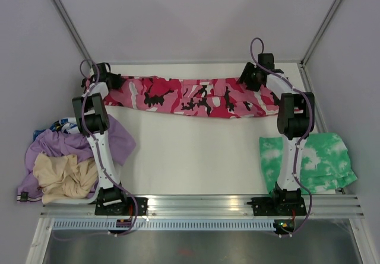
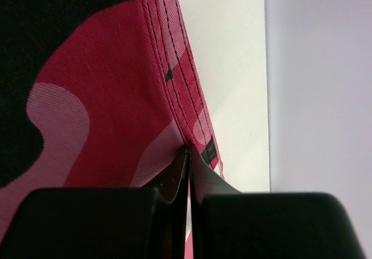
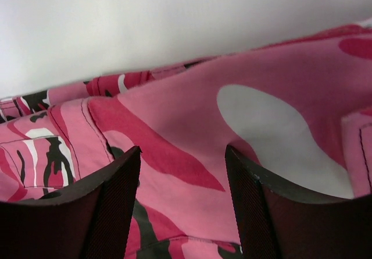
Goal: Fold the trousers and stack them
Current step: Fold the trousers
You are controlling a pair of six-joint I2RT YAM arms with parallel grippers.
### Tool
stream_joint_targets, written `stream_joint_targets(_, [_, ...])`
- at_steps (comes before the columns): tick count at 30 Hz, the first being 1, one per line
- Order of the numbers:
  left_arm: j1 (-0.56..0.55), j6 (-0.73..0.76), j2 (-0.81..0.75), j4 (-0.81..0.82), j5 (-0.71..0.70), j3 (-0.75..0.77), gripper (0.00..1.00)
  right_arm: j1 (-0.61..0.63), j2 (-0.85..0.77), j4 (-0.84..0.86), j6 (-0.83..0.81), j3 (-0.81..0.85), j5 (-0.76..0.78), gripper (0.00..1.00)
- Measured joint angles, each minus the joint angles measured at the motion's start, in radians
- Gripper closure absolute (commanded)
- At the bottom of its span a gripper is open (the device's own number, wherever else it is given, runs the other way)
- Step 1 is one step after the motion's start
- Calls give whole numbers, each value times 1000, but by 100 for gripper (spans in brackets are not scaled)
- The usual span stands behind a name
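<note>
— So, looking for the trousers (image 1: 190, 98)?

— Found. Spread lengthwise in one long band across the far part of the table (image 1: 190, 163), close to its back edge. Mostly flat, wrinkled here and there.

— And the left gripper (image 1: 108, 79)?

— Down at the left end of that band. Seen from the left wrist with fingers (image 2: 87, 224) brought together, pinching a stitched edge of the red-and-pink cloth between them.

— Now the right gripper (image 1: 254, 74)?

— Poised at the right end of the band. Shown by the right wrist view with fingers (image 3: 110, 212) spread well apart, framing a stretch of pink camouflage cloth in the gap. Clamped on nothing. Hard to tell whether resting on the fabric or hanging just above it.

— Anything else lying about?

— Yes. At the near right, a green-and-white tie-dye garment (image 1: 320, 157), well apart from the trousers. At the near left, a crumpled lilac garment (image 1: 119, 139), topped by a beige garment (image 1: 62, 175) and hanging partly past the table's left edge. Behind that heap, a scrap of blue-and-white printed cloth (image 1: 62, 125), mostly hidden.
</note>
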Motion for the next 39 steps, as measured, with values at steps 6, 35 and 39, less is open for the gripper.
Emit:
stream_joint_targets(6, [14,0,43,84,68,28,98,1,29,21,10,42,-3,32])
stream_joint_targets(35, [171,-68,-201,269,-120,-386,98,-82,103,-1,-7,105,4,30])
stream_joint_targets(39, [173,-121,-172,252,-119,-365,98,-91,86,-18,22,98,20,28])
